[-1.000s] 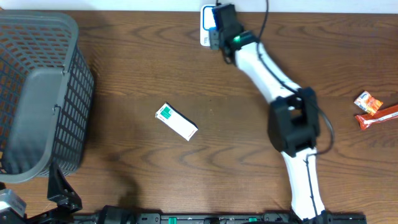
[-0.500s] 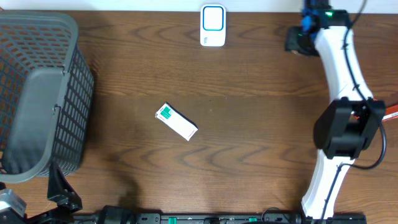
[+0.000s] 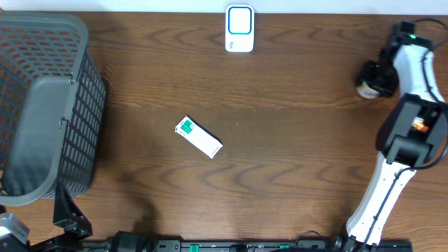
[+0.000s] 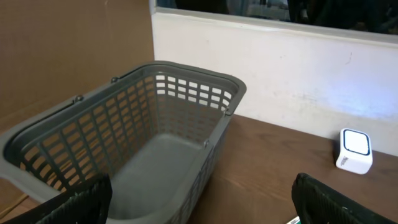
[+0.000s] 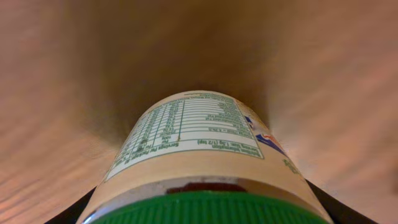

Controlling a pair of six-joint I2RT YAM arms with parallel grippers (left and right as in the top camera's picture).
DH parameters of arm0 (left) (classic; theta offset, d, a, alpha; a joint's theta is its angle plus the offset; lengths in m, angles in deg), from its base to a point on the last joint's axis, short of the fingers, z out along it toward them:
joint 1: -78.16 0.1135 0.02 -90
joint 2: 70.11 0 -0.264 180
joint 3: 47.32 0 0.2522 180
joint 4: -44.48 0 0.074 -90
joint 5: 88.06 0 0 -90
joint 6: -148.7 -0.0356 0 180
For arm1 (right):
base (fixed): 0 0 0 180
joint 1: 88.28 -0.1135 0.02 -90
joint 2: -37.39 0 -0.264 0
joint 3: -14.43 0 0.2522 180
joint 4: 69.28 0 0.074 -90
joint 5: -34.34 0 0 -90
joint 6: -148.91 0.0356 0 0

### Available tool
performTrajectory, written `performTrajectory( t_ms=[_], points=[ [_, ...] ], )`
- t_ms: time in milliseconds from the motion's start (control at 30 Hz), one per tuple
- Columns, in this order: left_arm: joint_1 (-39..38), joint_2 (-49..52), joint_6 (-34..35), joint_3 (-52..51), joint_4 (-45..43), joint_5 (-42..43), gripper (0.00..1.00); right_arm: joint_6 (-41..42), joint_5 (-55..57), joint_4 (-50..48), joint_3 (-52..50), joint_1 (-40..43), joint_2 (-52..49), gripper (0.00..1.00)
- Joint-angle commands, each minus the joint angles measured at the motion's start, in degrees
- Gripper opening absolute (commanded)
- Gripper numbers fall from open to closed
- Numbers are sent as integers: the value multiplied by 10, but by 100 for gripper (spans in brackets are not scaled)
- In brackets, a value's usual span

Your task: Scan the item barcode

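A cream-labelled jar [image 5: 193, 140] with a green lid [image 5: 208, 208] fills the right wrist view, lying between the dark fingers [image 5: 71, 214] of my right gripper [image 5: 205, 214], which is shut on it. From overhead, that gripper [image 3: 373, 75] holds the jar [image 3: 366, 89] low over the table at the far right. The white scanner [image 3: 239, 29] with a blue-ringed window stands at the back middle, well left of the jar, and also shows in the left wrist view [image 4: 355, 150]. My left gripper [image 4: 202, 214] is open, holding nothing, beside the basket [image 4: 186, 93].
A large grey mesh basket [image 3: 42, 105] takes up the left side. A small white and green box [image 3: 198, 136] lies in the middle of the wooden table [image 3: 280, 161]. The right arm's white links [image 3: 392, 182] run along the right edge.
The right arm has swung from over the scanner at the back middle to the far right side, lowering its gripper towards the table. The left arm, box and basket have not moved.
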Motion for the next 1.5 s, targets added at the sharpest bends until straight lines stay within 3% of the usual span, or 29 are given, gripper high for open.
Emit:
performTrajectory(
  t_ms=[0, 67, 100, 200, 233, 500, 800, 833, 933, 967, 1033, 1167, 1200, 1367, 1467],
  points=[
    [2, 0, 5, 0, 0, -3, 92, -2, 51, 7, 0, 56, -23, 56],
    [2, 0, 5, 0, 0, -3, 92, -2, 54, 12, 0, 81, -23, 56],
    [2, 0, 5, 0, 0, -3, 93, -2, 52, 16, 0, 93, -23, 61],
    [2, 0, 5, 0, 0, -3, 93, -2, 33, 30, 1, 114, -21, 96],
    [2, 0, 5, 0, 0, -3, 92, -4, 22, 36, 4, 117, -20, 99],
    [2, 0, 5, 0, 0, -3, 93, -15, 0, 89, 83, 80, 24, 99],
    [2, 0, 5, 0, 0, -3, 93, -23, -23, 134, 111, -68, 123, 99],
    [2, 0, 5, 0, 0, -3, 93, -20, -38, 144, 111, -90, 125, 97],
    [2, 0, 5, 0, 0, -3, 93, 1, -67, 177, 110, -151, 123, 80],
    [2, 0, 5, 0, 0, -3, 92, 3, -66, 185, 109, -172, 122, 84],
    [2, 0, 5, 0, 0, -3, 93, 3, -63, 188, 103, -210, 122, 99],
    [2, 0, 5, 0, 0, -3, 93, 31, -56, 198, 103, -276, 122, 99],
    [2, 0, 5, 0, 0, -3, 93, 42, -57, 203, 103, -286, 122, 97],
    [2, 0, 5, 0, 0, -3, 93, 68, -44, 217, 103, -353, 122, 67],
    [2, 0, 5, 0, 0, -3, 92, 89, -29, 197, 103, -391, 122, 41]
  ],
)
